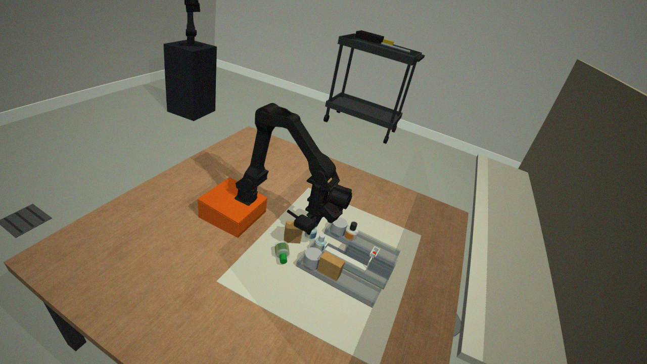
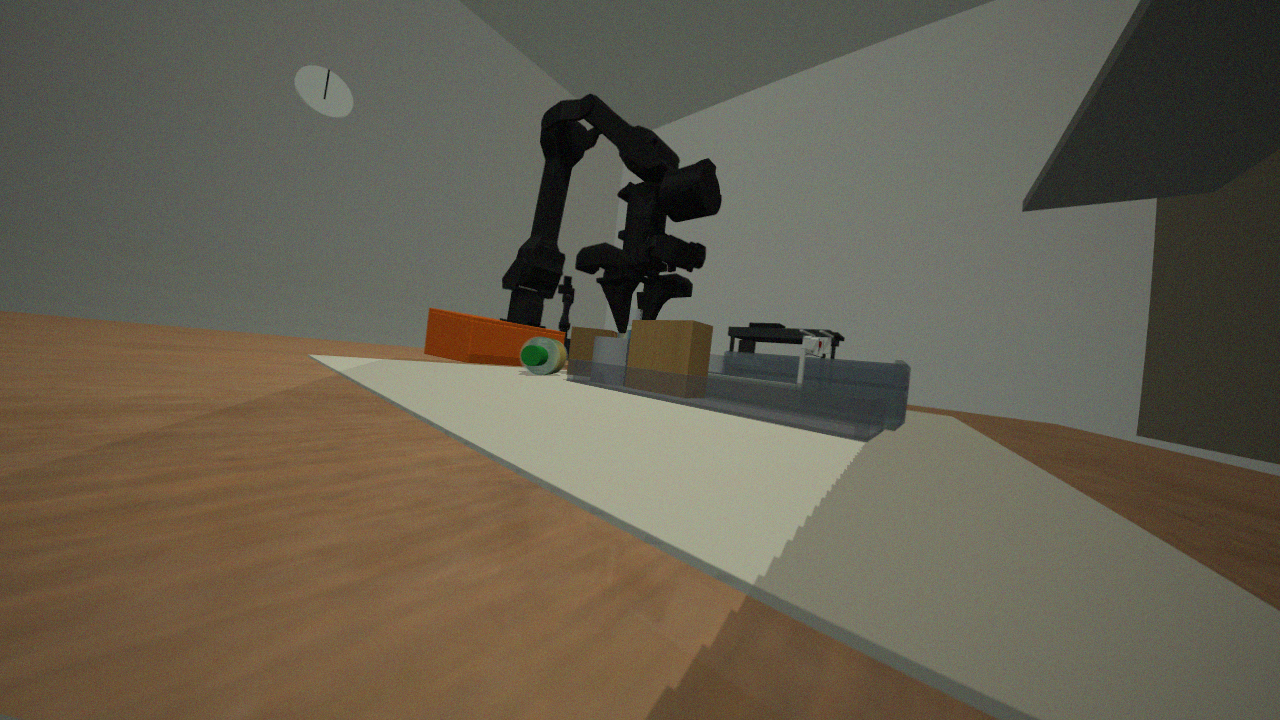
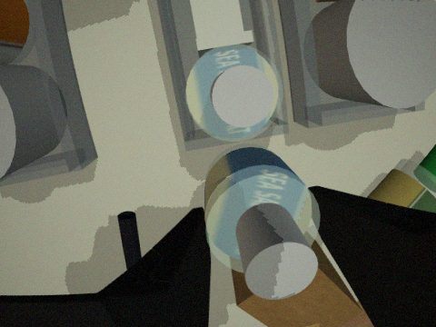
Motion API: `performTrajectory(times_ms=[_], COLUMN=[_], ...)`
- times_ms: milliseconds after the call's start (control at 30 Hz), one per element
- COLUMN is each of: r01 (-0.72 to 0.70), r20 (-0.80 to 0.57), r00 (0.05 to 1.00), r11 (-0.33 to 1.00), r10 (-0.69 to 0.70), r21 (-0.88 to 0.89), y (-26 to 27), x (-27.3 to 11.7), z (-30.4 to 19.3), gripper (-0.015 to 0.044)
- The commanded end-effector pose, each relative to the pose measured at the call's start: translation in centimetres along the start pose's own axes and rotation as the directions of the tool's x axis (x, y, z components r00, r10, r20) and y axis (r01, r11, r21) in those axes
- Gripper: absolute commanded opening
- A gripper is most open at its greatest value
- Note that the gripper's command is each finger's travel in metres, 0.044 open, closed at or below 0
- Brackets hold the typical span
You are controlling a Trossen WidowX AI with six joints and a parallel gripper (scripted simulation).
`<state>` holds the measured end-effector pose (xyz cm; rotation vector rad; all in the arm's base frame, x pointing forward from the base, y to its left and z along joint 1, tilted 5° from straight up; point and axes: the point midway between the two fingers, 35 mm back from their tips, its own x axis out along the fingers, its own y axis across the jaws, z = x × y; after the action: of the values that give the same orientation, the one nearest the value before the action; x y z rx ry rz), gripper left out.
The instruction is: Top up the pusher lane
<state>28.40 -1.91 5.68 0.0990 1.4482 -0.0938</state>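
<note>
My gripper is shut on a jar with a pale blue SEA SALT label and grey-white cap. This held jar is just outside the front of the sprung lane, slightly to the right in the wrist view, above the mat. A matching jar stands in the lane at its low front stop, against the white pusher. The held jar's base is hidden; its height above the mat is hard to tell.
Side lanes hold grey cylinders, an orange-labelled bottle and a cardboard block. A loose brown block, a lying green-capped jar and a black rod are nearby.
</note>
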Motion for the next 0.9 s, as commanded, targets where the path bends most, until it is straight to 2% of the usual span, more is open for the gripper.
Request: performTrajectory(times_ms=[0,867], r01=[-0.002,-0.002], r20=[-0.009,-0.008], r00=[1.0,1.0], r11=[1.0,1.0], r10=[0.002,0.002], r21=[-0.004,-0.004], y=[0.0,0.0], x=[0.7,0.7], z=[-0.2,0.9], gripper=[0.0,0.0])
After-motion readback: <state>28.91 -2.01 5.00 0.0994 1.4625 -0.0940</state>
